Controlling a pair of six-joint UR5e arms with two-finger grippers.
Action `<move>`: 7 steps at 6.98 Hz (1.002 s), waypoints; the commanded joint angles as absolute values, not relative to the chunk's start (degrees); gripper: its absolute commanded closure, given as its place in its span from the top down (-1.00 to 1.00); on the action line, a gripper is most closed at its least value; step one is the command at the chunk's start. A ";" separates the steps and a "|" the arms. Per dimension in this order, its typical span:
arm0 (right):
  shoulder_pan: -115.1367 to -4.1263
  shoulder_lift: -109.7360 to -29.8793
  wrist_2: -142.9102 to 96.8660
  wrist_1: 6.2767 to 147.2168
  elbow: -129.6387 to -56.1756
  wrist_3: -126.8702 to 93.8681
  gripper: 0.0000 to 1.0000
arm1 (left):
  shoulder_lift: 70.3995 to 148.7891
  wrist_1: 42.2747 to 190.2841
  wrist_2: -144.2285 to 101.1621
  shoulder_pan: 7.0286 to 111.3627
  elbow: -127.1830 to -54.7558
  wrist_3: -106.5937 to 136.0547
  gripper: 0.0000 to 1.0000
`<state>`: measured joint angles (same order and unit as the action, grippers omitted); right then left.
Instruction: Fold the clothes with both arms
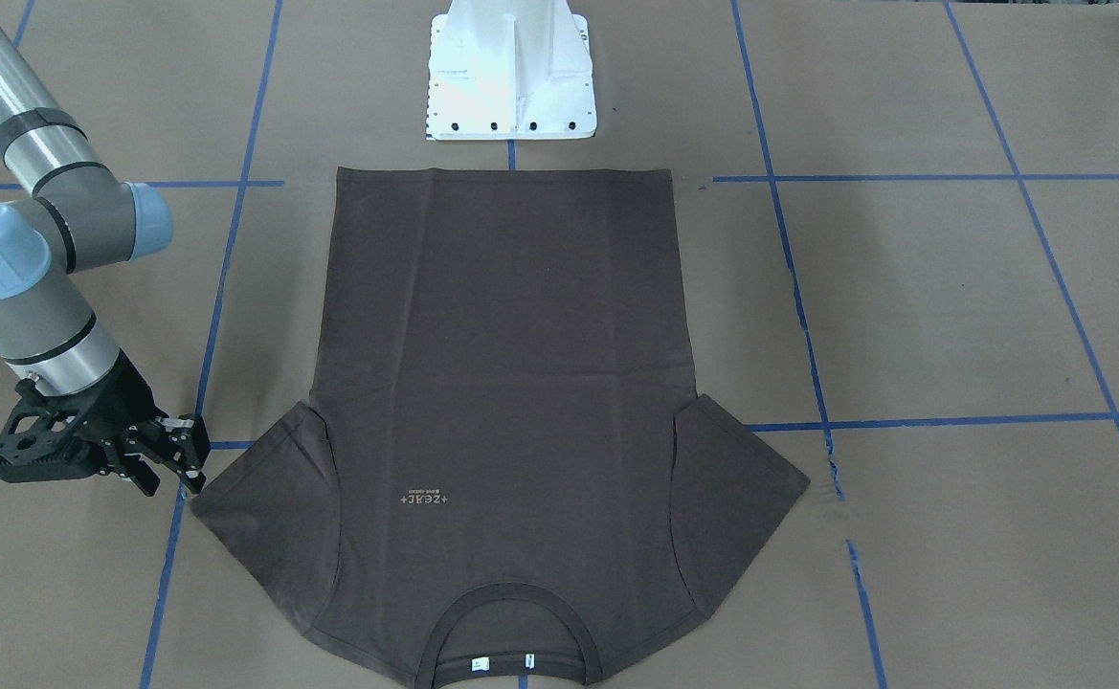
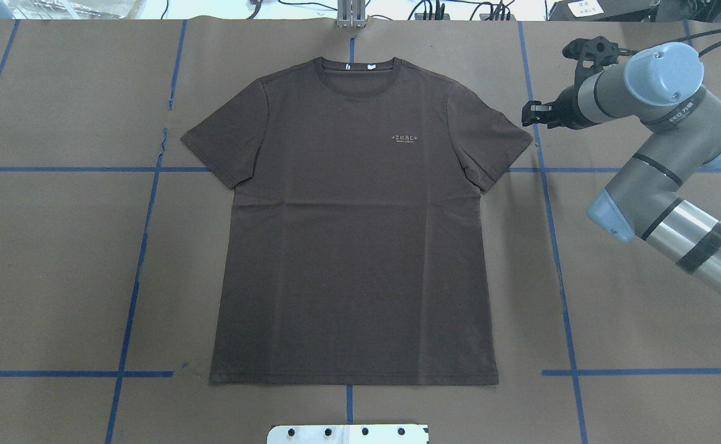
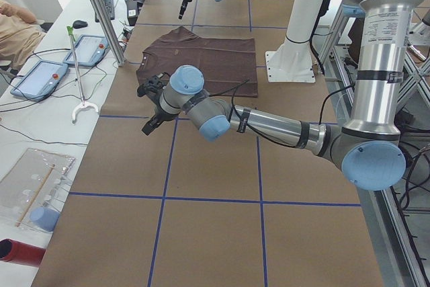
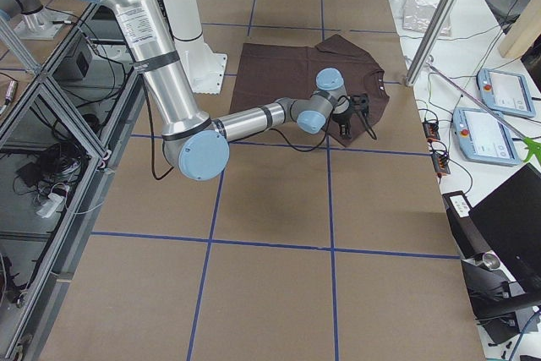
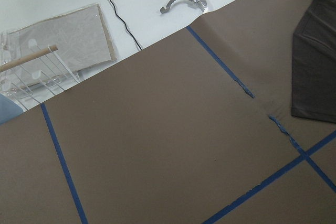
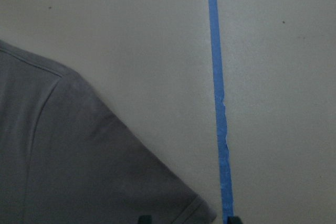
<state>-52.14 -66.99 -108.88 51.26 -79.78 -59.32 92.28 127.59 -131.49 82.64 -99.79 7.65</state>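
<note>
At table [image 2: 58, 259] centre, the dark brown T-shirt [image 2: 354, 234] lies flat and face up with both sleeves spread. Its collar [image 2: 360, 77] points away from the robot and the hem sits just short of the white pedestal base [image 1: 511, 77]. White neck tags [image 1: 478, 662] show inside the collar, and there's pale lettering [image 2: 406, 137] on the chest.

The right gripper [image 1: 193, 461] is low, just beside the tip of the sleeve [image 1: 272, 507] on the robot's right. It isn't touching the cloth. On the right wrist cam its fingertips [image 6: 145, 218] stand apart: one at the sleeve tip, the other at the blue tape line [image 6: 218, 103]. It's empty.

The left gripper [image 3: 149, 124] shows only in the left side view, over bare table near the other sleeve. Its fingers are apart. The left wrist cam shows brown table cover, tape and a sleeve edge.
</note>
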 commanded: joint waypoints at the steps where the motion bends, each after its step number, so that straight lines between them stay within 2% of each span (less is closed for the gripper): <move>1: -50.89 -64.54 -107.05 51.15 -75.53 -58.89 0.13 | 92.20 127.62 -131.48 82.62 -99.49 7.56 1.00; 7: -49.31 -63.90 -105.12 47.55 -70.58 -58.80 0.01 | 92.20 127.62 -131.48 82.62 -99.58 7.56 1.00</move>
<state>-49.37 -64.02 -105.23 47.74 -71.00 -58.80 92.22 127.62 -131.48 82.58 -99.57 7.56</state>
